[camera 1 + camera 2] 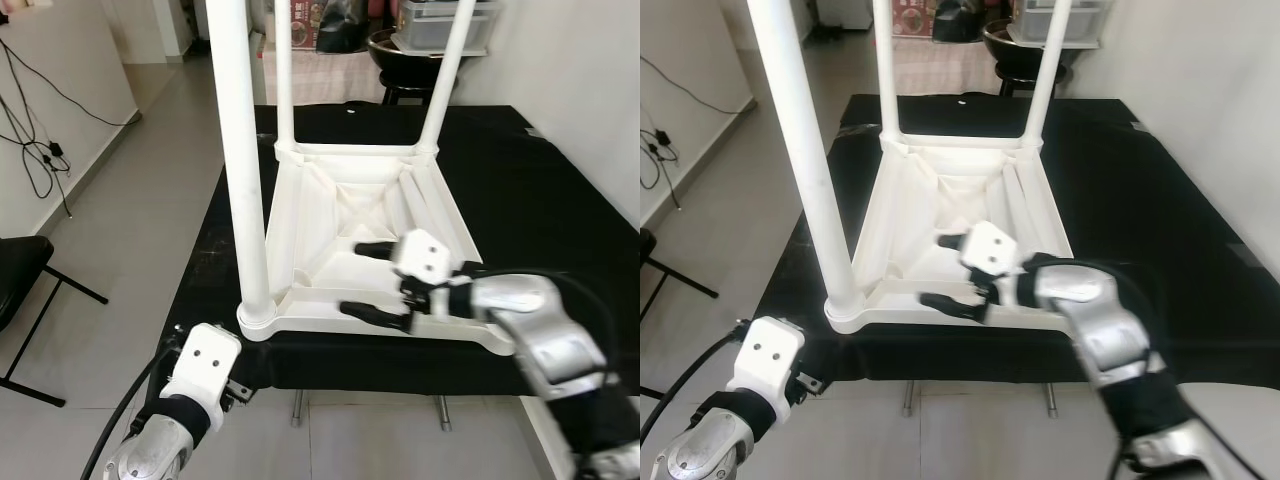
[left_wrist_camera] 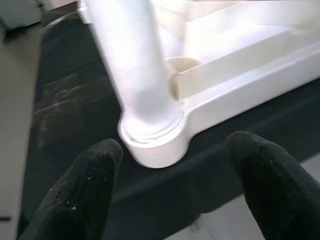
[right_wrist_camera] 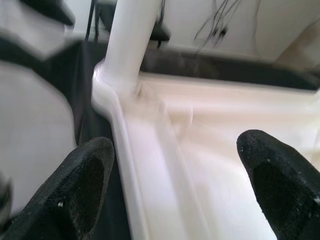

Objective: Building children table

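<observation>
Lying upside down on the black tabletop (image 1: 560, 200), the white children's table (image 1: 350, 215) is looking light, rigid and slick — its near rim is the best hold, where the right claw (image 1: 365, 282) is hovering spread; the left claw (image 2: 170, 200) is waiting spread by the corner leg (image 1: 240, 160).

**A:** What do my arms look like from here?

**B:** I see silver metal forearms with black cuffs. Each white boxy plastic wrist housing (image 1: 205, 365) carries two small dark screw dots. A black cable runs at seven o'clock. The long black textured fingers (image 2: 82, 195) end rounded.
</observation>
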Controlling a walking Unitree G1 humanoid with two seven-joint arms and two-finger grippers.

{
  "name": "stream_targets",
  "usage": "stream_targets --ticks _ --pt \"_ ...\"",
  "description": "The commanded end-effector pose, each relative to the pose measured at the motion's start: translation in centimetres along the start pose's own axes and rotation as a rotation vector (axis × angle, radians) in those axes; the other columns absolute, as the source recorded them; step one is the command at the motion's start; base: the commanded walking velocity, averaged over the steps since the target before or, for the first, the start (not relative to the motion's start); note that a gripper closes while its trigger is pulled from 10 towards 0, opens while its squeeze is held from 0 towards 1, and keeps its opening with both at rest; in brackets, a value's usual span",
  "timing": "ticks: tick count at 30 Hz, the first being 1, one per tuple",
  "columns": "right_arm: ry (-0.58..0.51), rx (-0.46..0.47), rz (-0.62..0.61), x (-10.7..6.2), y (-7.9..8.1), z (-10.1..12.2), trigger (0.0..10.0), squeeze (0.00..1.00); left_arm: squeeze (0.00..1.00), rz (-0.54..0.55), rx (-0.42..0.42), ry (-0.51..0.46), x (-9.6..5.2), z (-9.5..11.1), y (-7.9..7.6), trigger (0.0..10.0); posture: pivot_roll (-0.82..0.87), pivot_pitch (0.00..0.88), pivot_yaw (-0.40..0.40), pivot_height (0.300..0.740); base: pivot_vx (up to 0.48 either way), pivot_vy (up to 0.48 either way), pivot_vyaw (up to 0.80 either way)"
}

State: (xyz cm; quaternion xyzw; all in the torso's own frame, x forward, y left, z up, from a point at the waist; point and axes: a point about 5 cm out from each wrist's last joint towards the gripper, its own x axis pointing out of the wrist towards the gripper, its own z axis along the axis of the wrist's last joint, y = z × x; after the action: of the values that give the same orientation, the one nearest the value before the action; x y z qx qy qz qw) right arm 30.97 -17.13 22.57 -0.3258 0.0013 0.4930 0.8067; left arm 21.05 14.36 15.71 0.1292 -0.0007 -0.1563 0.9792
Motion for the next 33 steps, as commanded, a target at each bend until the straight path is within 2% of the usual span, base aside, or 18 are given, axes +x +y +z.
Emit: stream_targets --ticks 1,4,5,7,10,12,17,20,24,33 --pt "0.039 -0.033 -0.026 -1.0 -0.6 -0.2 10.0 0.00 0.00 -0.027 -0.002 -0.013 -0.2 0.2 -0.3 10.0 0.00 0.134 -0.021 0.740 0.000 0.000 0.00" --pt "0.184 -0.116 -0.136 -3.2 -2.5 -1.3 10.0 0.00 0.00 -0.018 -0.008 -0.023 -0.2 0.2 -0.1 10.0 -0.01 0.131 -0.016 0.740 0.000 0.000 0.00" --pt "0.184 -0.116 -0.136 -3.2 -2.5 -1.3 10.0 0.00 0.00 -0.018 -0.008 -0.023 -0.2 0.2 -0.1 10.0 -0.01 0.131 -0.016 0.740 0.000 0.000 0.00" --pt "0.250 -0.136 -0.192 -4.5 -3.3 -1.9 10.0 0.00 0.00 -0.015 -0.010 -0.026 -0.1 0.2 0.0 10.0 -0.01 0.129 -0.015 0.740 0.000 0.000 0.00" --pt "0.301 -0.144 -0.216 -5.4 -3.7 -2.6 10.0 0.00 0.00 -0.014 -0.009 -0.025 0.0 0.2 0.1 10.0 -0.01 0.126 -0.015 0.740 0.000 0.000 0.00" --pt "0.347 -0.134 -0.172 -6.3 -3.2 -3.3 10.0 0.00 0.00 -0.019 -0.007 -0.023 0.0 0.2 0.0 10.0 -0.01 0.125 -0.013 0.740 0.000 0.000 0.00" --pt "0.368 -0.080 -0.082 -7.3 -2.3 -3.8 10.0 0.00 0.00 -0.062 -0.006 -0.028 0.0 0.2 -0.4 10.0 -0.01 0.121 -0.015 0.740 0.000 0.000 0.00" --pt "0.417 -0.092 -0.132 -8.3 -3.2 -4.3 10.0 0.00 0.00 -0.096 -0.002 -0.033 0.0 0.2 -1.0 10.0 -0.01 0.118 -0.013 0.740 0.000 0.000 0.00" --pt "0.473 -0.098 -0.221 -8.2 -4.0 -5.3 10.0 0.00 0.00 -0.098 0.003 -0.033 0.1 0.1 -1.0 10.0 -0.02 0.113 -0.015 0.740 0.000 0.000 0.00" --pt "0.542 -0.125 -0.217 -7.7 -3.4 -6.3 10.0 0.00 0.00 -0.106 0.010 -0.033 0.1 0.1 -1.1 10.0 -0.02 0.108 -0.017 0.740 0.000 0.000 0.00"
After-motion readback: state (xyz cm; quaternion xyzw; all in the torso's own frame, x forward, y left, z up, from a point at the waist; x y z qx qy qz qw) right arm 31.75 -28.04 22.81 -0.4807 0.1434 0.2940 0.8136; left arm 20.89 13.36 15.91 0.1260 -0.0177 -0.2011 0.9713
